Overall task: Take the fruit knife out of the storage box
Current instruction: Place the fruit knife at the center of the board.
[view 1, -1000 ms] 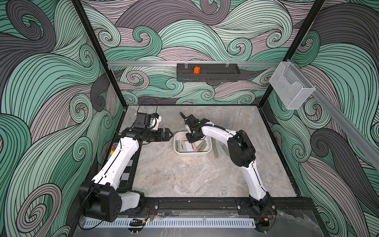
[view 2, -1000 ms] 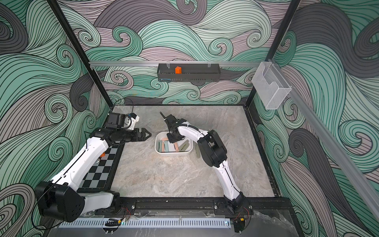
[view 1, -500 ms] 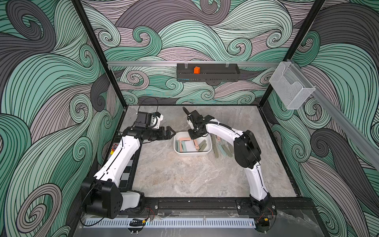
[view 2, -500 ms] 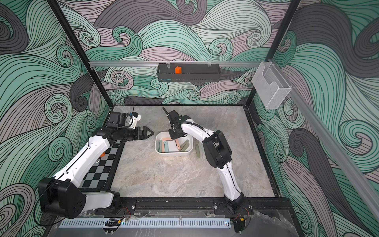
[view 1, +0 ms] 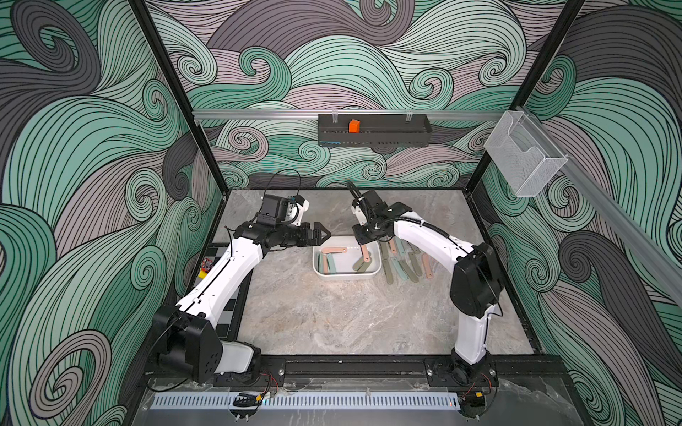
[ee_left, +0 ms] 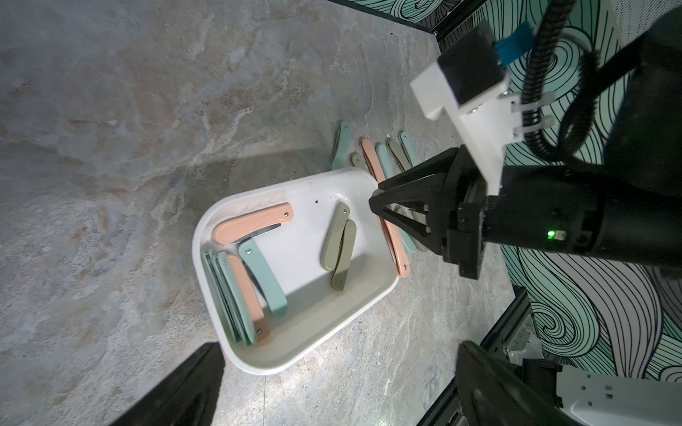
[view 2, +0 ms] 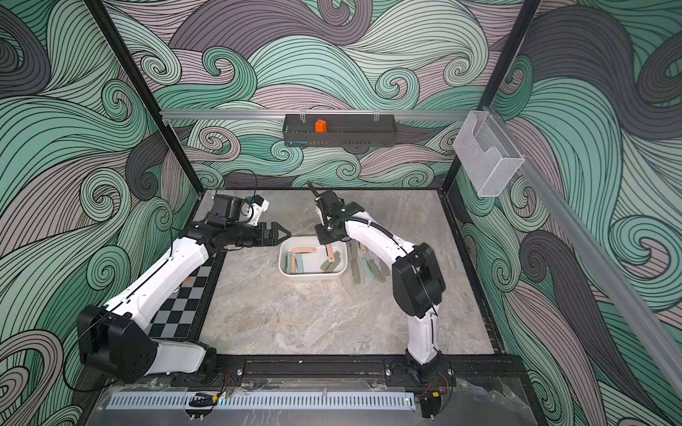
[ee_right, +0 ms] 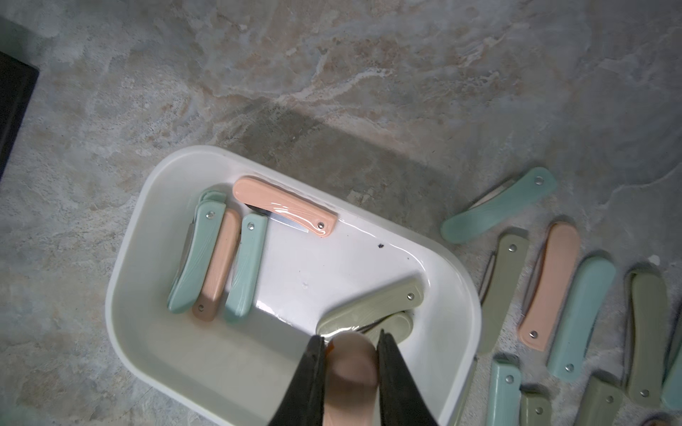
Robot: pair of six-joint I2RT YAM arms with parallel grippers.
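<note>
The white storage box (view 1: 345, 276) (view 2: 313, 274) (ee_left: 295, 361) (ee_right: 121, 295) sits mid-table. It holds several folded fruit knives: pink (ee_right: 286, 206), teal (ee_right: 195, 258) and olive (ee_right: 372, 306). My right gripper (view 1: 363, 239) (view 2: 326, 239) (ee_right: 350, 337) is shut on a pink fruit knife (ee_right: 350, 369) (view 1: 365, 252) (ee_left: 395, 243). That knife hangs down from the jaws over the box's right end. My left gripper (view 1: 324, 233) (view 2: 284, 233) (ee_left: 337, 348) hovers open just left of the box, with nothing between its fingers.
Several knives (view 1: 402, 263) lie in a row on the table right of the box. A black slotted tray (view 1: 372, 140) with an orange block (view 1: 354, 126) hangs on the back wall. A clear mesh basket (view 1: 524, 158) hangs at the right. A checkered board (view 2: 181, 306) lies under the left arm.
My right gripper has moved up and to the right with the pink knife, from the box's middle to its right end. My left gripper has drifted right toward the box.
</note>
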